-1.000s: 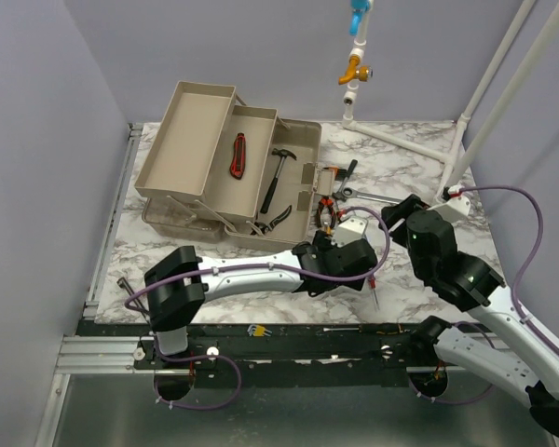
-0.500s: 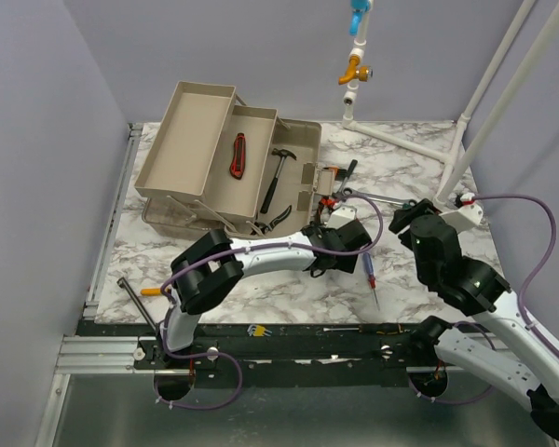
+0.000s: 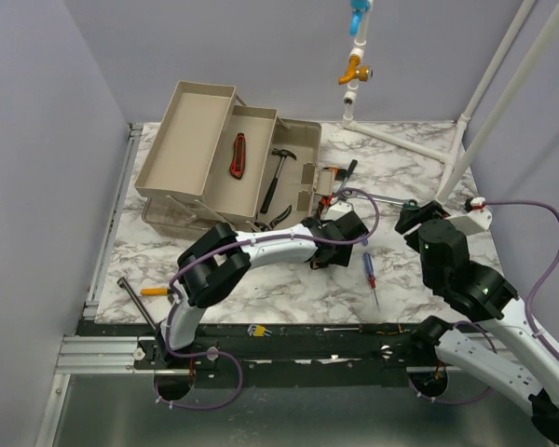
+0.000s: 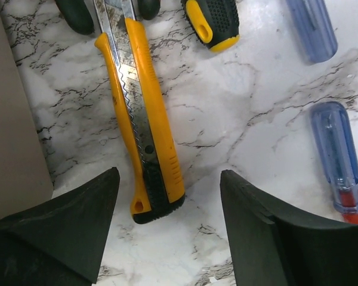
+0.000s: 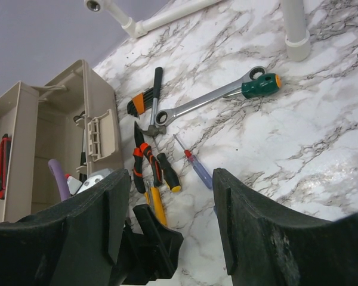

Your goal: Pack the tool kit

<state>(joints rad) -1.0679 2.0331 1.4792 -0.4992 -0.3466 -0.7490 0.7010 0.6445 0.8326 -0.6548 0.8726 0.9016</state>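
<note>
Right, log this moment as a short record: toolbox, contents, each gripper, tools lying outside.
toolbox: open, trays spread
inside: red knife, hammer, pliers
left gripper: open around the yellow knife end, not gripping
right gripper: open, empty
outside: yellow knife, blue screwdriver, ratchet wrench

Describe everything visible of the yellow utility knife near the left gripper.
The yellow utility knife has a yellow plastic-looking body, a grey metal strip with a toothed edge along its middle, and a black end cap. It lies flat and slanted on the marble table, cap end nearest the camera, between the open fingers of the left gripper, which do not touch it. Its far end leaves the view.
</note>
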